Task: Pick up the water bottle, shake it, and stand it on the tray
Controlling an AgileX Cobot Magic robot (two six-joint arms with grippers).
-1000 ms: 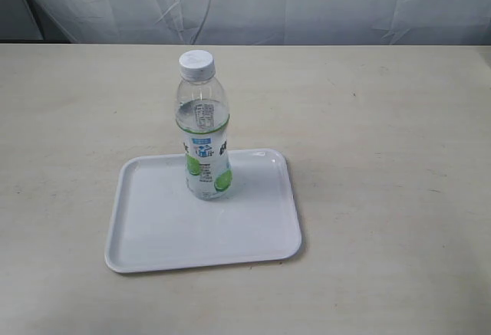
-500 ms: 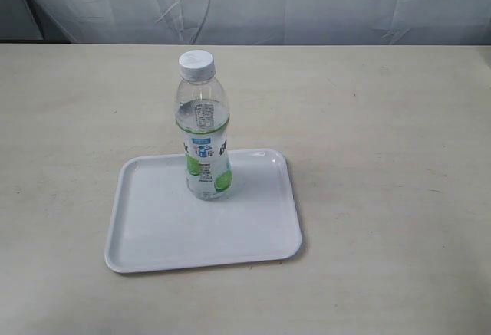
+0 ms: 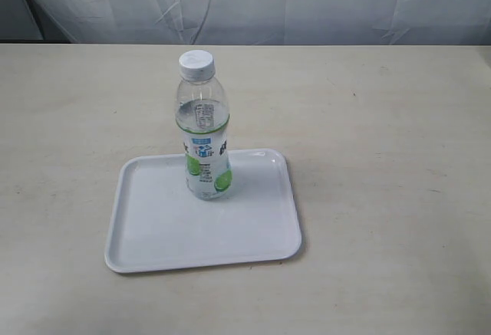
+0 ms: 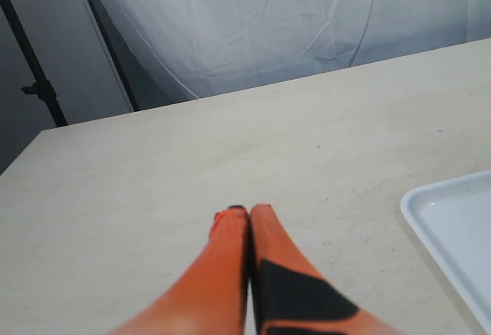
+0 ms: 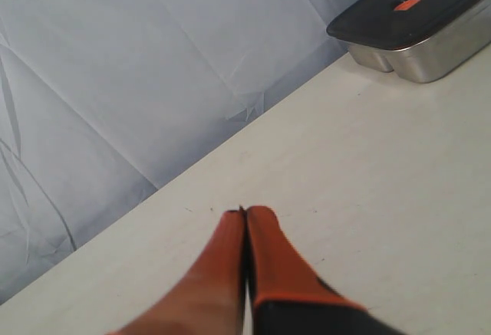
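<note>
See the water bottle upright on the tray, long axis vertical. Judge the left fingers nearer; those and the right fingers pressed together, empty.

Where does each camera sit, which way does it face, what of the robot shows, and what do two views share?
Exterior view: raised, looking down at the water bottle upright on the tray; no robot part shows.
Left wrist view: low over the table, facing the curtain; shut left end effector shows.
Right wrist view: low, facing the curtain and a lidded metal container; shut right end effector shows.
Shared: exterior and left wrist views both show the tray.
</note>
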